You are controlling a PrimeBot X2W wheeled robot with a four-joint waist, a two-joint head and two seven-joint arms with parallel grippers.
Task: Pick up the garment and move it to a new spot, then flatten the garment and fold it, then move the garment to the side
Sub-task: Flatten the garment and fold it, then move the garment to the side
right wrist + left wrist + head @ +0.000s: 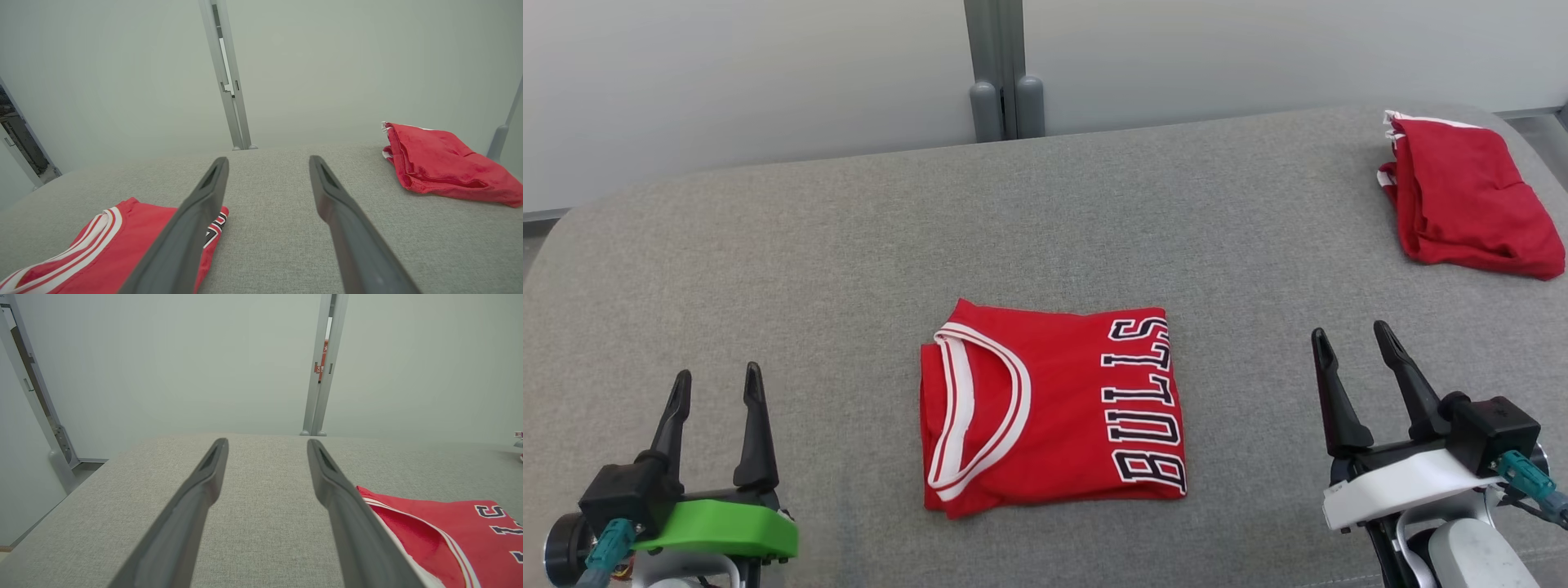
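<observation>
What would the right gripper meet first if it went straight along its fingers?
Right gripper, open: only bare grey surface and the wall lie ahead. The Bulls jersey sits left of that line, the folded red garment right. Either the surface itself or the wall, which one is unclear; the gripper is roughly level.

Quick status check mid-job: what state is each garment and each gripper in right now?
jersey: folded into a compact rectangle, lying flat on the grey surface, not held.
other red garment: loosely folded, lying at the far right of the surface, untouched.
left gripper: fingers open, empty, beside the jersey and apart from it.
right gripper: fingers open, empty, apart from both garments.
</observation>
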